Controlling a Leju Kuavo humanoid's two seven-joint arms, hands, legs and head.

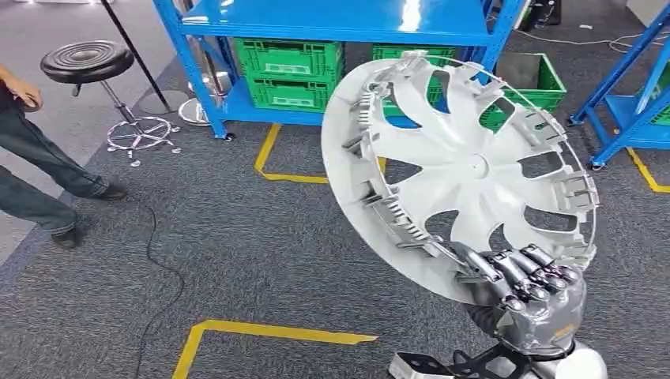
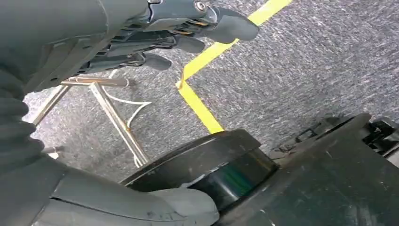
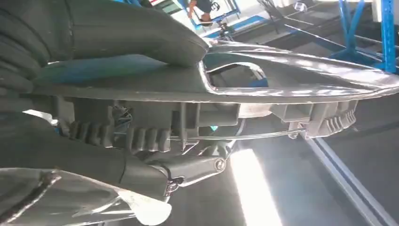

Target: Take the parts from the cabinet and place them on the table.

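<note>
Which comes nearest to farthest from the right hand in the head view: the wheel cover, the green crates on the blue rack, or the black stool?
1. Wheel cover: gripped at its lower rim by the right hand.
2. Green crates: on the blue rack's low shelf, ahead and behind the cover.
3. Black stool: far left, near a person's legs.

1. I see a matt silver plastic wheel cover point(image 1: 466, 170).
2. My right hand point(image 1: 531, 296) looks like glossy metal.
3. The grey carpet point(image 1: 261, 245) is rough.
4. The shelving point(image 1: 332, 20) is glossy blue painted metal.
</note>
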